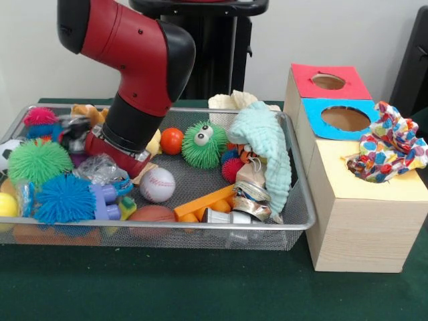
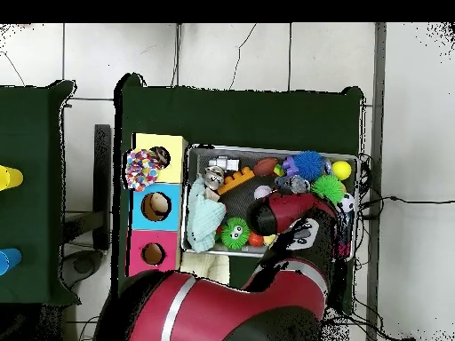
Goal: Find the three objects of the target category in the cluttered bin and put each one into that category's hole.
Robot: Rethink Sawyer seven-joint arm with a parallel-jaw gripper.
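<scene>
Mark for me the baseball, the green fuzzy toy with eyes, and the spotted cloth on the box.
baseball [image 1: 157,184], front view, middle of the white ball.
green fuzzy toy [image 1: 203,148], front view, body just below the eyes.
spotted cloth [image 1: 388,144], front view, middle of the crumpled fabric.

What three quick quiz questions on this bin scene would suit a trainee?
1. True or false: the spotted cloth lies on the yellow-topped end of the wooden box.
2. Which sits between the orange ball and the pale green towel in the front view? A) the baseball B) the green fuzzy toy with eyes C) the blue spiky ball
3. Fill in: the arm reaches down into the wire ____.

Key
1. True; it partly covers that hole.
2. B.
3. Bin. The gripper itself is hidden behind the arm and the toys, so its state cannot be told.
</scene>
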